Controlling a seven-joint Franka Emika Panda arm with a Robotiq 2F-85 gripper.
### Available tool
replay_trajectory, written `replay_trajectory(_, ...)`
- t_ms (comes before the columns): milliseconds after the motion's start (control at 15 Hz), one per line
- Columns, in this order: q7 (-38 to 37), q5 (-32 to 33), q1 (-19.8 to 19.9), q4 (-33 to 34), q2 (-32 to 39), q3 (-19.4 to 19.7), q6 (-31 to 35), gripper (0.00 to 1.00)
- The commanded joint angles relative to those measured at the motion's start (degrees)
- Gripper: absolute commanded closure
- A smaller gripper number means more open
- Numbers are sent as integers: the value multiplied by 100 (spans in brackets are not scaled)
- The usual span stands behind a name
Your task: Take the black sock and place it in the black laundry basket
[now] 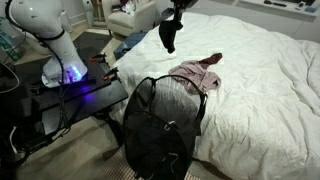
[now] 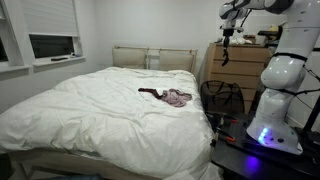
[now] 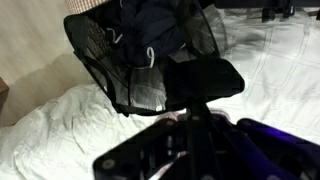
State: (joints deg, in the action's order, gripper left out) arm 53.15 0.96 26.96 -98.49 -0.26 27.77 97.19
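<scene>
Up at 12 o'clock from the black laundry basket (image 1: 148, 130) in an exterior view, my gripper (image 1: 175, 13) is clenched on the black sock (image 1: 168, 36), which hangs lengthwise straight down. I judge lowering toward 6 o'clock comes next.

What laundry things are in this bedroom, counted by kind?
Black sock, hanging from the gripper: 1
Black laundry basket: 1
Pinkish clothes pile on the bed: 1
Navy clothes pile in the basket: 1
Total: 4
</scene>
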Motion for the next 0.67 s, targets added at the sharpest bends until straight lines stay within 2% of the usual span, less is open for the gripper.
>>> replay_trajectory(0, 377, -298, 146, 49, 374, 107, 136, 100)
replay_trajectory(600, 660, -817, 818, 277, 1630, -51, 464, 100)
